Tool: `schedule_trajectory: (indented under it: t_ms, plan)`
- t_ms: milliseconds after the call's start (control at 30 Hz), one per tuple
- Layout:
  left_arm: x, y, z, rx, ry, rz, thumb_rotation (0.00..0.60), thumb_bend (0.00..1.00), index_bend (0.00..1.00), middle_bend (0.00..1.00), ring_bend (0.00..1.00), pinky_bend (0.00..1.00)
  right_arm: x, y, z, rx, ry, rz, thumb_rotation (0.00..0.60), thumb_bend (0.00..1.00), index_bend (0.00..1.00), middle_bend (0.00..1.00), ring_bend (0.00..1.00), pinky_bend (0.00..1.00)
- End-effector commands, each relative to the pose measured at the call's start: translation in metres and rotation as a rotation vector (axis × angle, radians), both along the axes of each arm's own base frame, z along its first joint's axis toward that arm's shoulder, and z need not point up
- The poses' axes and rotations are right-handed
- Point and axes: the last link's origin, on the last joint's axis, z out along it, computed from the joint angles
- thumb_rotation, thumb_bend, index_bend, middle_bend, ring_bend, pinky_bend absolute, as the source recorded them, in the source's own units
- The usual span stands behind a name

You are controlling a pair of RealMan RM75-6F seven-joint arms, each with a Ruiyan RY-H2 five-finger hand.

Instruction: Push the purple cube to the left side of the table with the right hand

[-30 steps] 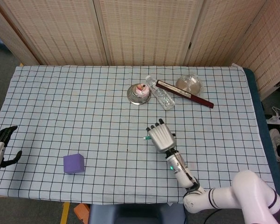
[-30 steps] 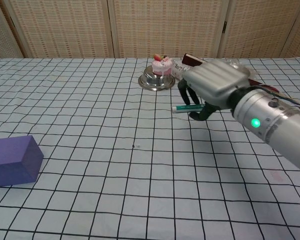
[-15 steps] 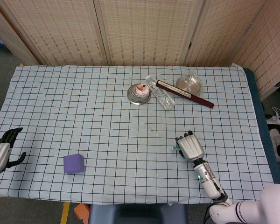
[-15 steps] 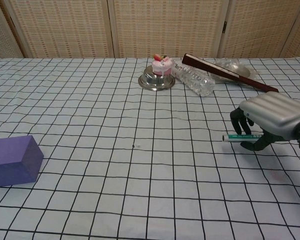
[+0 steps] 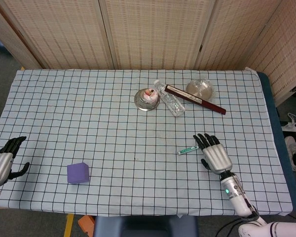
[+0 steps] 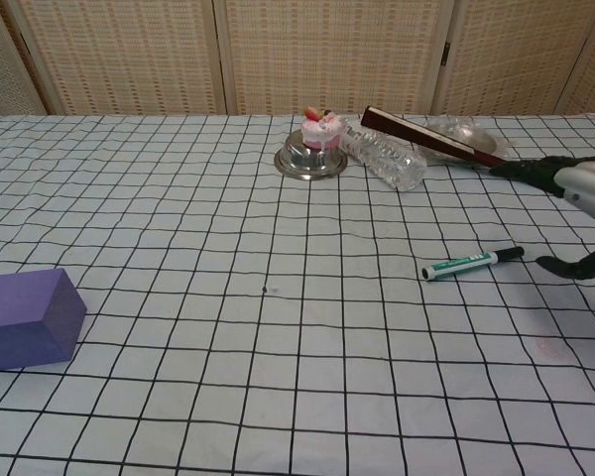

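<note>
The purple cube (image 5: 78, 173) (image 6: 30, 317) rests on the checked tablecloth near the front left. My right hand (image 5: 213, 152) (image 6: 575, 203) hovers at the right side of the table, far from the cube, fingers spread and holding nothing. Just left of that hand a green and white marker (image 5: 187, 149) (image 6: 471, 263) lies loose on the cloth. My left hand (image 5: 4, 160) sits at the table's left edge, fingers apart and empty, a little left of the cube.
At the back middle stand a metal dish with a pink cupcake (image 5: 147, 98) (image 6: 318, 145), a lying plastic bottle (image 5: 169, 98) (image 6: 382, 156), a dark red stick (image 5: 195, 99) and a glass bowl (image 5: 200, 89). The table's front edge (image 5: 138, 211) runs close in front of the cube.
My right hand moved right from the table's middle, then opened and let go of the marker, which now lies on the cloth. The cube stayed put.
</note>
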Motion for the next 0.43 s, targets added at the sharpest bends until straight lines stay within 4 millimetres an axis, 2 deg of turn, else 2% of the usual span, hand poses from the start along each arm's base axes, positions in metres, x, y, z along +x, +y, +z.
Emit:
schedule_trajectory:
  t_ms: [33, 133, 200, 333, 433]
  plan:
    - [0.007, -0.011, 0.004, 0.018, 0.001, -0.036, 0.600, 0.40, 0.01, 0.04, 0.03, 0.24, -0.019, 0.031, 0.058, -0.221, 0.071, -0.039, 0.600, 0.20, 0.00, 0.00, 0.00, 0.00]
    - [0.009, -0.019, 0.005, 0.030, 0.036, -0.054, 0.600, 0.40, 0.00, 0.03, 0.03, 0.25, -0.044, 0.061, 0.077, -0.336, 0.045, -0.083, 0.600, 0.20, 0.00, 0.00, 0.00, 0.00]
    - [0.010, -0.022, 0.003, 0.025, 0.050, -0.053, 0.600, 0.40, 0.00, 0.03, 0.03, 0.24, -0.057, 0.072, 0.085, -0.375, 0.012, -0.119, 0.600, 0.20, 0.00, 0.00, 0.00, 0.00]
    - [0.019, -0.030, 0.000, -0.003, 0.039, -0.096, 0.600, 0.40, 0.00, 0.01, 0.03, 0.23, -0.065, 0.077, 0.107, -0.401, -0.001, -0.127, 0.600, 0.19, 0.00, 0.00, 0.00, 0.00]
    - [0.023, -0.037, -0.001, 0.006, 0.052, -0.122, 0.600, 0.40, 0.00, 0.01, 0.02, 0.23, -0.068, 0.080, 0.115, -0.392, -0.029, -0.157, 0.600, 0.19, 0.00, 0.00, 0.00, 0.00]
